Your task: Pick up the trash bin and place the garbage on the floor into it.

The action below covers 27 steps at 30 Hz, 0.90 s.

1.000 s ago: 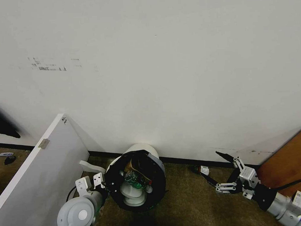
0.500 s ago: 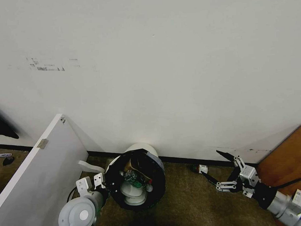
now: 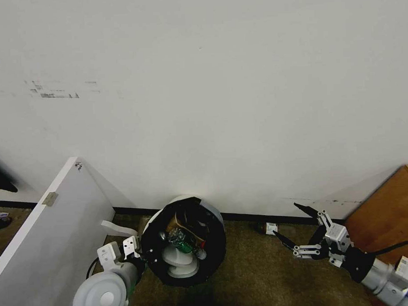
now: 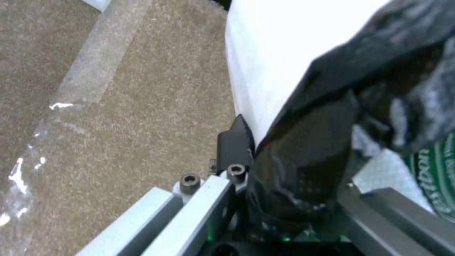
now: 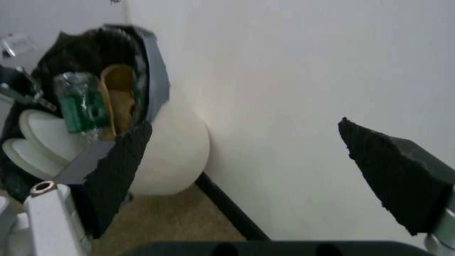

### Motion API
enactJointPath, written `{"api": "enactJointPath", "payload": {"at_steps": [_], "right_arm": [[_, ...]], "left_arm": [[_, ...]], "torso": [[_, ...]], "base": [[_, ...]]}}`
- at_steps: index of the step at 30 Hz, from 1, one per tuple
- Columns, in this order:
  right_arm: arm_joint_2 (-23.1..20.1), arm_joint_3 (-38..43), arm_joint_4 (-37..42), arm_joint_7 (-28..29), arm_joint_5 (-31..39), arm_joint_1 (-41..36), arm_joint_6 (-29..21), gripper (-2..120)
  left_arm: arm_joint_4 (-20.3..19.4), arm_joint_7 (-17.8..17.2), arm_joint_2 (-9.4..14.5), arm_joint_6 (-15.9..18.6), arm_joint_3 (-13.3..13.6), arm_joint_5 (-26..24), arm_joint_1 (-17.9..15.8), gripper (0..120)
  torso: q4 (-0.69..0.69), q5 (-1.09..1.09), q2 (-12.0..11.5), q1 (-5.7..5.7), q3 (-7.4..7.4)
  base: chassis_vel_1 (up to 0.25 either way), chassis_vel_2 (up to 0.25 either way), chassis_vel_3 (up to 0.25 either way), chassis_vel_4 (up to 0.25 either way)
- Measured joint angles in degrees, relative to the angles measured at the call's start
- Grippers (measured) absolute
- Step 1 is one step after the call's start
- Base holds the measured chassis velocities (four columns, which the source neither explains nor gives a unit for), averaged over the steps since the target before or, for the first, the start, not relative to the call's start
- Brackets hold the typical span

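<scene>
While clamped on the trash bin [image 3: 185, 243], left pincer [image 3: 135, 248] low; right pincer [image 3: 300, 227] splayed.

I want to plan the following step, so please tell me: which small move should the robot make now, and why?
Probably lower the open right end effector toward the small bottle lying on the beige carpet floor at the wall's base. The left end effector holds the round white black-lined trash bin by its rim.

The left hand [image 3: 135, 250] grips the tilted trash bin [image 3: 185, 245] by its rim; the right hand [image 3: 300, 232], fingers spread, hovers well above the level of a small bottle [image 3: 267, 227].
</scene>
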Motion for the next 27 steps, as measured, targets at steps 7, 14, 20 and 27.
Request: {"api": "enactJointPath", "payload": {"at_steps": [7, 14, 20, 27], "right_arm": [[0.1, 0.0, 0.0, 0.0, -0.3, -0.3, 0.0, 100], [0.6, 0.0, 0.2, -0.5, -0.8, -0.8, 0.0, 100], [1.2, -0.1, 0.2, -0.6, -1.4, -0.9, 0.0, 100], [1.7, -0.1, 0.3, -0.6, -2.0, -1.2, -0.1, 100]], "left_arm": [[-3.3, -3.1, 1.4, 0.0, -1.1, -6.5, 0.5, 0], [-5.9, -5.3, 2.8, 0.1, -2.0, -11.8, 0.9, 0], [-7.5, -7.5, 3.7, 0.1, -3.0, -16.5, 1.7, 0], [-9.6, -12.3, 4.6, 0.1, -3.9, -23.8, 2.5, 0]], "torso": [[0.03, 0.01, 0.0, 0.0, 0.0], [0.04, 0.01, 0.0, 0.0, 0.0], [0.03, 0.01, 0.0, 0.0, 0.0], [0.03, 0.02, 0.0, 0.0, 0.0]], "base": [[0.0, 0.0, 0.0, 0.0], [0.0, 0.0, 0.0, 0.0], [0.0, 0.0, 0.0, 0.0], [0.0, 0.0, 0.0, 0.0]]}}
